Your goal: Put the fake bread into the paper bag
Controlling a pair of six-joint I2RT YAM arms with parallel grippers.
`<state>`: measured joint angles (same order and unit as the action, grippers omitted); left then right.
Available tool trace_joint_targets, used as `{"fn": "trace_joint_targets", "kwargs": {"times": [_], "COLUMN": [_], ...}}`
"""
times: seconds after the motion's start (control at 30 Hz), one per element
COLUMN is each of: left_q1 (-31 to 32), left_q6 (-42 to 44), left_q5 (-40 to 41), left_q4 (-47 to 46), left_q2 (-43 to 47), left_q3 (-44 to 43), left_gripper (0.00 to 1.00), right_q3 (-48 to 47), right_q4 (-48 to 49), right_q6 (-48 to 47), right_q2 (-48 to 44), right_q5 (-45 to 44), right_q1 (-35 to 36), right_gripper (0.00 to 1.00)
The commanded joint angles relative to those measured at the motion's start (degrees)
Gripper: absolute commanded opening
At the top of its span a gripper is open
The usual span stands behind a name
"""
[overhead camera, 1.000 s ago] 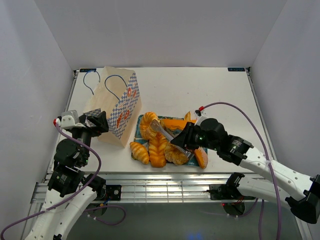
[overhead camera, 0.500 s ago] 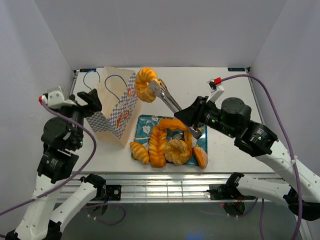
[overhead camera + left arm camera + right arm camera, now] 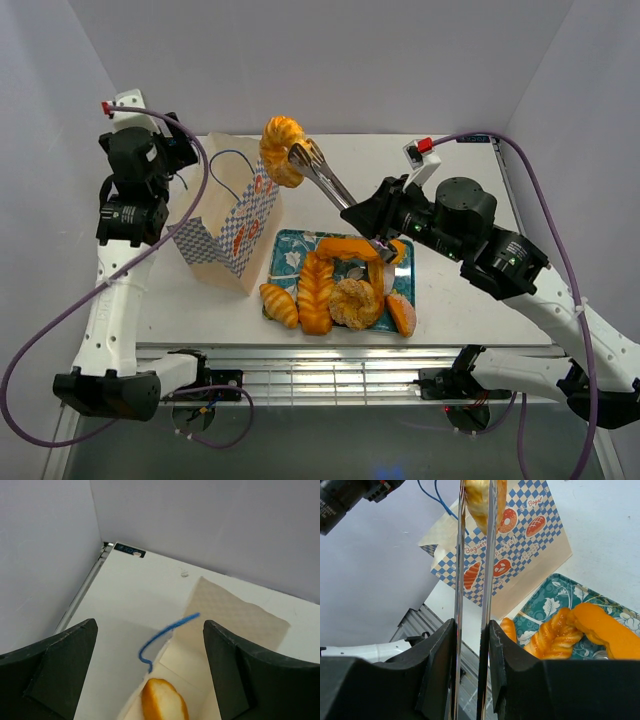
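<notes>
My right gripper is shut on a pair of metal tongs. The tongs pinch a golden ridged piece of fake bread in the air, over the right rim of the paper bag. The bag stands upright, with checkered sides and blue cord handles. One piece of bread lies inside it. My left gripper hangs open high above the bag's left side, holding nothing. Several more pastries, among them a braided loaf and a sugared doughnut, lie on and around the tray.
A teal floral tray sits right of the bag. A croissant lies on the table off its front left corner. White walls close in the table on three sides. The metal rail runs along the near edge.
The right arm has lifted the tongs and the pastry from the tray up and left to the bag's mouth. The left arm has risen a little further, high above the bag's left side.
</notes>
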<state>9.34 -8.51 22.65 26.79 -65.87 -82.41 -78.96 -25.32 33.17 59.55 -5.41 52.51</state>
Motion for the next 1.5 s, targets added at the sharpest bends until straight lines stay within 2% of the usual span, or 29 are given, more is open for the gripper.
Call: {"fn": "trace_joint_targets", "kwargs": {"times": [0.0,0.1,0.23,0.47,0.63,0.7,0.73,0.8,0.87,0.9,0.97,1.0,1.1,1.13,1.47], "left_q1": [-9.1,-12.8,-13.6,-15.4,-16.5,-16.5,-16.6,-16.6,-16.6,-16.6,-16.6,-16.6,-16.6,-16.6,-16.6], "left_q6": [-4.1,-4.9,-4.3,-5.8,-5.6,-5.9,-6.5,-7.2,-8.4,-8.5,-9.1,-9.2,-10.3,-10.7,-18.2], "left_q5": [-15.1,-18.6,-27.1,-33.9,-33.4,-32.4,-32.7,-33.5,-34.6,-35.3,-36.7,-36.9,-37.2,-37.8,-43.1], "left_q4": [3.4,3.2,-1.2,-6.6,-6.1,-6.3,-6.8,-8.5,-9.7,-10.3,-12.6,-13.4,-14.0,-14.2,-15.7], "left_q2": [-1.4,-2.5,-1.8,1.0,1.0,-0.2,-0.3,-0.1,0.6,1.0,2.6,2.9,3.6,3.6,4.4], "left_q3": [-3.9,-3.7,-0.6,6.6,6.7,7.2,8.5,9.7,11.3,11.9,13.9,14.4,15.1,15.2,16.5], "left_gripper": [0.97,0.96,0.96,0.93,0.94,0.91,0.88,0.67,0.55,0.45,0.37,0.26,0.03,0.0,0.0], "right_q3": [-1.6,-0.2,1.2,2.0,1.7,2.0,2.1,2.2,1.6,1.2,0.0,-0.4,-1.1,-1.1,-4.3], "right_q4": [7.4,7.5,7.2,7.1,7.0,7.7,8.0,9.2,9.8,9.9,10.1,10.6,11.3,11.8,15.0], "right_q6": [-2.3,-3.1,-4.0,-3.7,-3.5,-2.8,-2.7,-2.3,-2.1,-1.9,-1.5,-1.4,-1.4,-1.5,-5.7], "right_q2": [-2.1,-3.7,-5.7,-7.7,-7.1,-6.7,-6.5,-5.2,-3.7,-2.3,-1.2,-0.7,-0.4,-0.3,3.3], "right_q5": [0.3,-0.4,-1.8,-1.4,-0.6,1.2,1.6,3.3,4.3,6.2,8.2,8.3,7.3,7.2,2.8], "right_q1": [0.0,-0.1,0.0,0.0,0.0,0.0,0.0,0.0,0.0,0.0,0.1,0.7,2.1,2.5,11.9], "right_gripper": [0.08,0.08,0.08,0.08,0.08,0.08,0.08,0.08,0.08,0.08,0.08,0.08,0.08,0.08,0.08]}}
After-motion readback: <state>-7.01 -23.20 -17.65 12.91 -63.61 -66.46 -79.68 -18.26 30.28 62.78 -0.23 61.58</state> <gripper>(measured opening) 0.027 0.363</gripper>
